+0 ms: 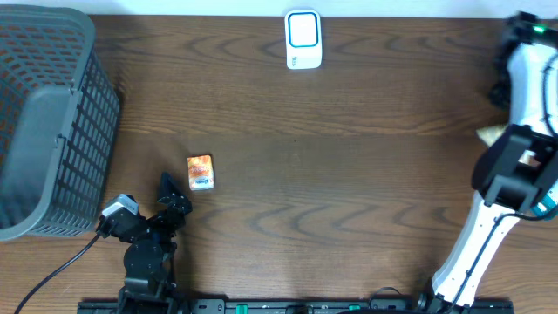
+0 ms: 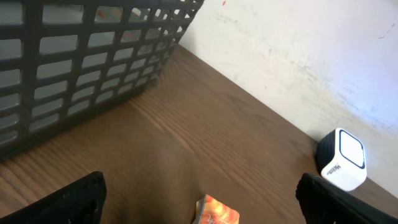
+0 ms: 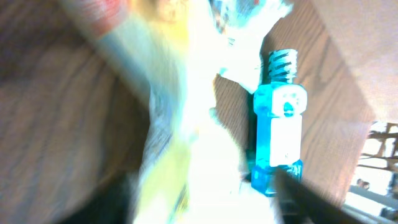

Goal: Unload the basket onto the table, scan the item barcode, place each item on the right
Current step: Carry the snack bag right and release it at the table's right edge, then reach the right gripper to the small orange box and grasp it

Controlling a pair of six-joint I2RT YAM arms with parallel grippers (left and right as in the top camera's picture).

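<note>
Your left tool (image 1: 172, 193) is released beside the orange packet (image 1: 200, 172), which lies on the bench (image 1: 349, 201) well apart from the scanner (image 1: 303, 39). The scan looks not yet done. I cannot tell the right tool's state.

Orange packet (image 1: 200, 172), grey lattice basket (image 1: 52, 131), white blue-ringed scanner (image 1: 303, 39), dark brown wood-grain table (image 1: 349, 192), blue bottle (image 3: 278, 146).

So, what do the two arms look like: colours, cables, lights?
The left arm and its hand are black, with a grey camera unit and a black cable. The right arm is white with black joints and a green light.
</note>
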